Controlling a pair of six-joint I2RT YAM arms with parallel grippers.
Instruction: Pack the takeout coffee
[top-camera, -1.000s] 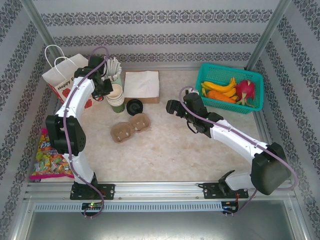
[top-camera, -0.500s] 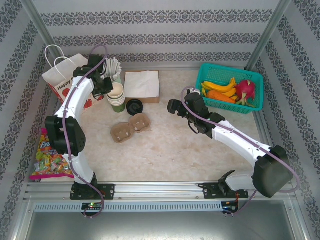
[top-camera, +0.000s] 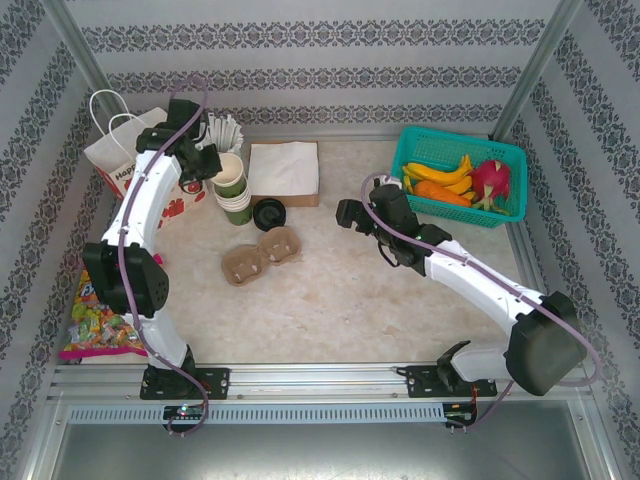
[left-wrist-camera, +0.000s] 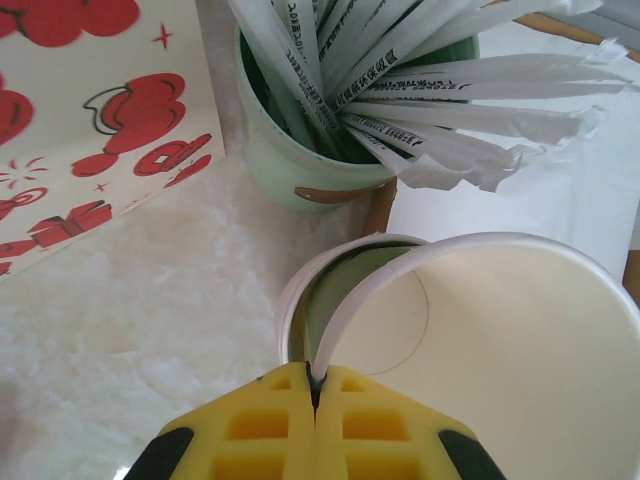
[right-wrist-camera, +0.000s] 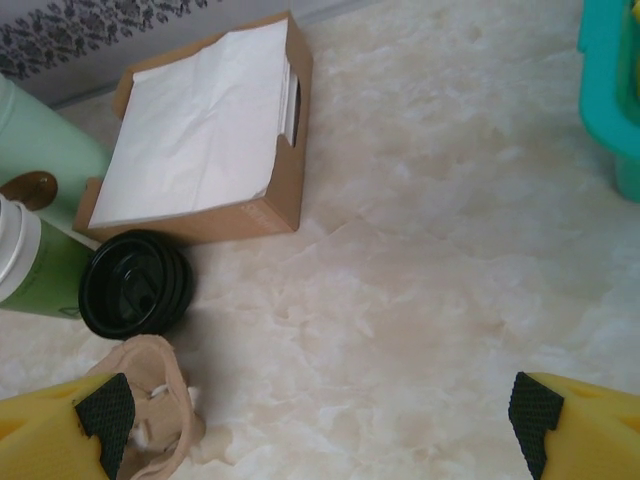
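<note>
The left arm rises from its base at 7 o'clock and reaches far up the left side, elbow high, wrist bent over toward 11 o'clock. The left hand (top-camera: 213, 167) (left-wrist-camera: 315, 385) is closed tight, its yellow fingers (left-wrist-camera: 270, 420) pinching the white rim of the takeout coffee cup (top-camera: 230, 172) (left-wrist-camera: 500, 340). That cup is lidless, cream inside and green outside. It is being lifted, tilted, off the top of a stack of cups (top-camera: 234, 202) at about 10 o'clock on the surface (top-camera: 330, 300).

The right arm runs from its base at 5 o'clock, low and stretched toward the middle. The right hand (top-camera: 345, 212) (right-wrist-camera: 320, 415) hangs over bare surface, its jaws spread wide with nothing between them, aimed toward 9 o'clock.

Just beside the stack, at its 4 o'clock, lie black lids (top-camera: 268, 213) (right-wrist-camera: 135, 283). At their 6 o'clock are brown pulp cup carriers (top-camera: 262, 255) (right-wrist-camera: 150, 390). A cardboard tray of white napkins (top-camera: 283, 170) (right-wrist-camera: 200, 130) sits at 12 o'clock of the lids. A pale green holder of wrapped white sticks (top-camera: 225, 135) (left-wrist-camera: 290, 150) stands just behind the stack. Left of it stands a white paper bag (top-camera: 125, 150) (left-wrist-camera: 100, 130) with red prints. A teal basket (top-camera: 420, 150) with bananas and a dragon fruit is at 1 o'clock. A bright sweets packet (top-camera: 95, 320) lies at 8 o'clock.

The surface is pale marbled stone. Striped, patterned wallpaper and metal posts close it in
</note>
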